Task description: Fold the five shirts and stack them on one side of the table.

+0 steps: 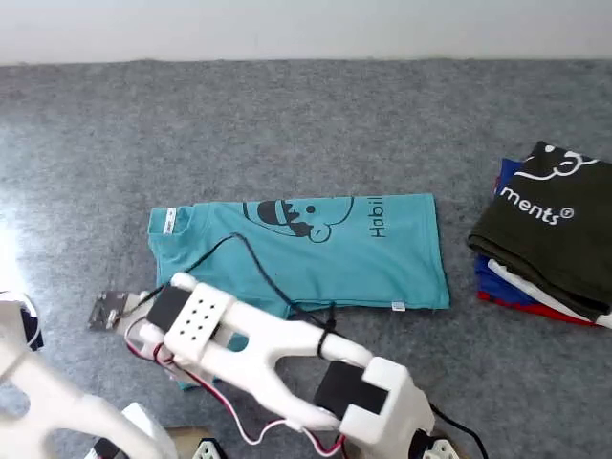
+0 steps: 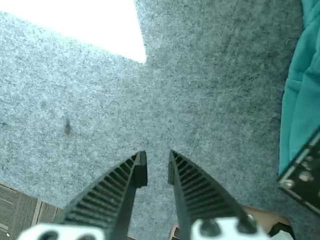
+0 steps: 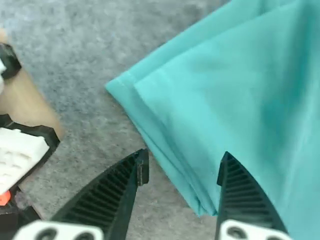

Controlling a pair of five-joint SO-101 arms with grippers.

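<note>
Teal, with a dark cartoon figure and dark lettering printed across it, the teal shirt (image 1: 363, 253) lies flat near the middle of the grey carpet-like desk (image 1: 287, 124). It is folded into a long band that runs sideways. Its collar end carries a small white label, and a second white tag sits on the near hem at the far end. In the right wrist view the cloth shows two layers with stitched edges meeting at a corner.

The right pincer (image 3: 183, 170) is at that corner of the teal shirt, on the collar end's near side. Its jaws are spread wide, one over bare desk and one over the cloth, and they grip nothing. The white right arm (image 1: 287, 359) stretches along the shirt's near edge, and a black cable (image 1: 258, 268) from it crosses the cloth.

The left pincer (image 2: 157, 167) hangs over bare desk just beyond the teal shirt's collar end. Its jaws have a narrow gap between them and hold nothing.

Well apart from the teal shirt, past its hem end, lies a stack (image 1: 535, 287) of folded shirts. A dark olive shirt (image 1: 555, 225) with white print is on top, and blue, white and red layers show beneath.
</note>
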